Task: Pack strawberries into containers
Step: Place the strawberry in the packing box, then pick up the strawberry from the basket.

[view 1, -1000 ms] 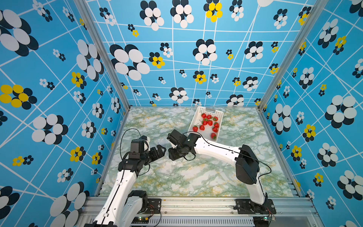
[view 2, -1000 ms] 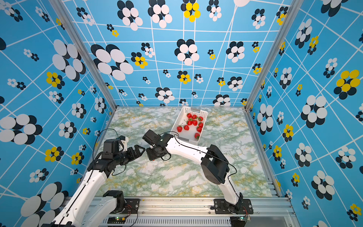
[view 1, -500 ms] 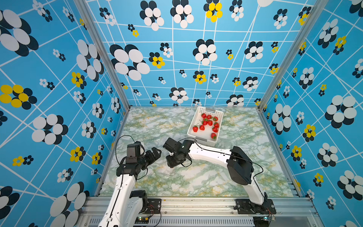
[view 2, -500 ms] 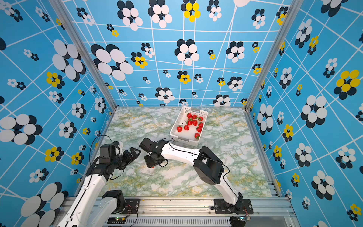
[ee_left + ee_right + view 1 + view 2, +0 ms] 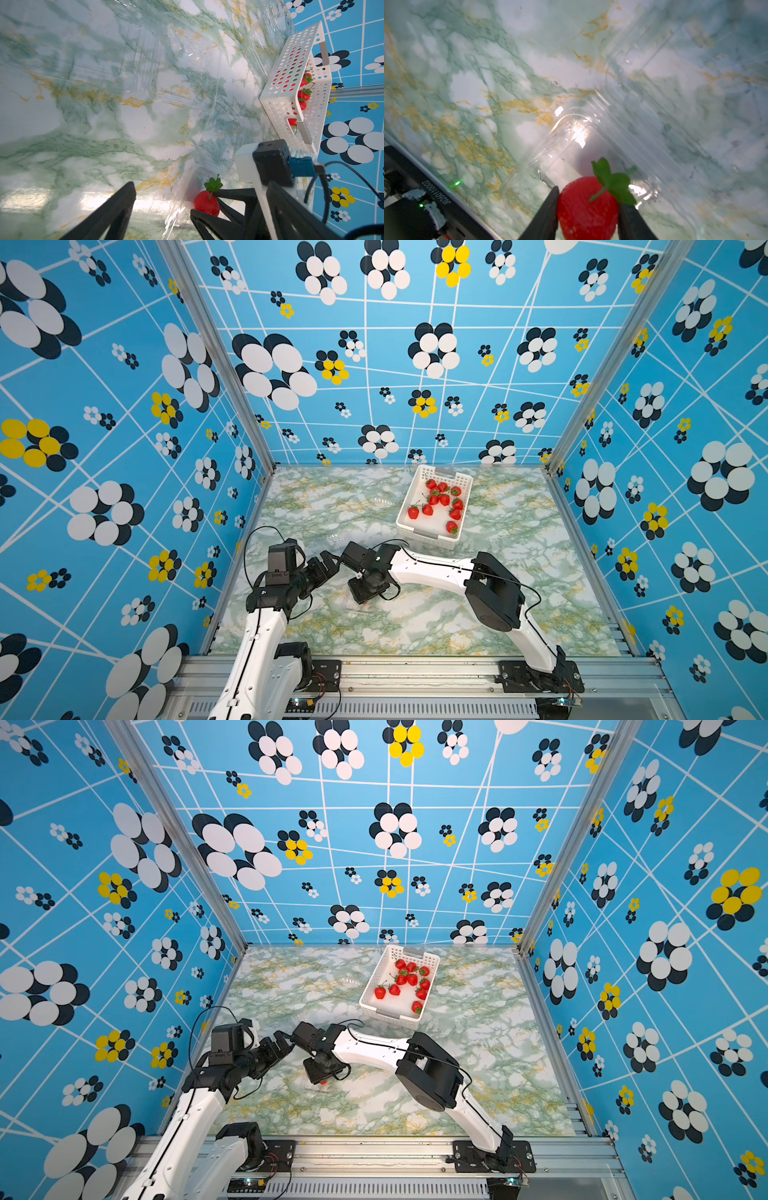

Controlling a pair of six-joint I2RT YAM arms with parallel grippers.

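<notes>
**Surface** (image 5: 478,614): flat, glossy, marble print in green, white and gold.
**Right arm** (image 5: 432,572): white shell with black joints, elbow bent, reaching to 8 o'clock with the wrist pitched down.
**Left arm** (image 5: 262,639): same build, forearm raised toward 9 o'clock.
**Basket** (image 5: 426,533): white perforated plastic, rectangular, at 1 o'clock. It holds loose strawberries (image 5: 444,499), red, glossy and green-capped.
**Containers** (image 5: 187,62): thin clear plastic with rounded corners, lying from 8 to 11 o'clock.
**Right end effector** (image 5: 588,197): black fingers clamped on the held strawberry (image 5: 587,209), over a container.
**Left end effector** (image 5: 329,562): spread wide, empty.
</notes>
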